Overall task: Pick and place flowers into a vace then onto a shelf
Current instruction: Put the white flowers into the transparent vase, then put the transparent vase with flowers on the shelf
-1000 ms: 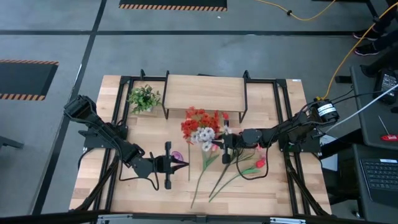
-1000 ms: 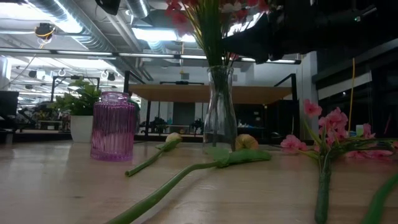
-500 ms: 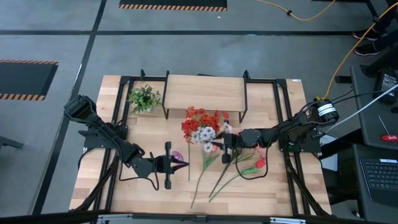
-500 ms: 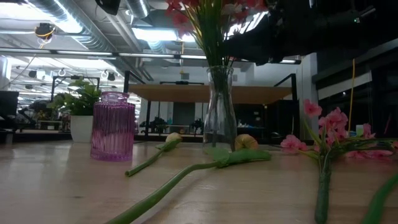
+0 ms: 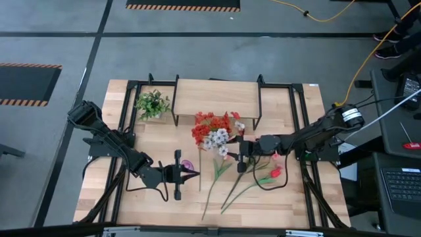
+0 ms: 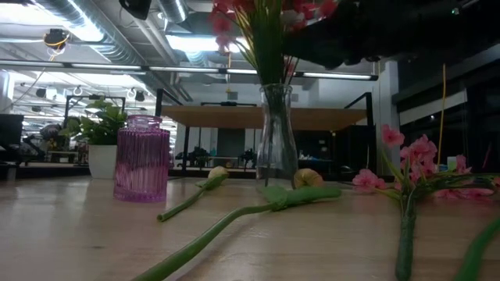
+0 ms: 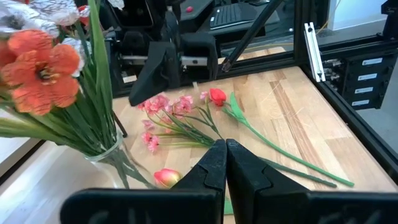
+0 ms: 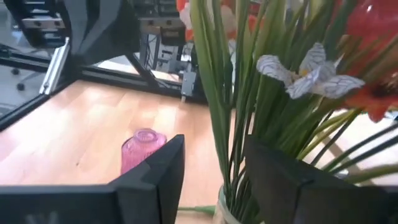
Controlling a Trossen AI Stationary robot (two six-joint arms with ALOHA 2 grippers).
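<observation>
A bunch of red, orange and white flowers (image 5: 214,131) stands with its stems in a clear glass vase (image 6: 276,133) at the table's middle. My right gripper (image 8: 214,146) is open at the level of the green stems (image 8: 231,112), one finger on either side, with a gap showing. Loose flowers lie on the wood nearer the front: a pink spray (image 7: 171,115), a red tulip (image 7: 217,96) and long-stemmed yellow tulips (image 6: 217,173). My left gripper (image 7: 226,149) is shut and holds nothing, beside a purple ribbed vase (image 6: 142,158). The shelf (image 5: 217,97) stands at the far edge.
A small green potted plant (image 5: 152,104) sits at the far left, beside the shelf's black legs. Black frame rails run along both sides of the table. Bare wood lies near the front edge, left of the loose stems (image 5: 212,191).
My right gripper has opened and let go of the flower stems, drawing back a little toward the table's right edge. The bunch stays standing in the glass vase, its blooms shifted slightly toward the far edge.
</observation>
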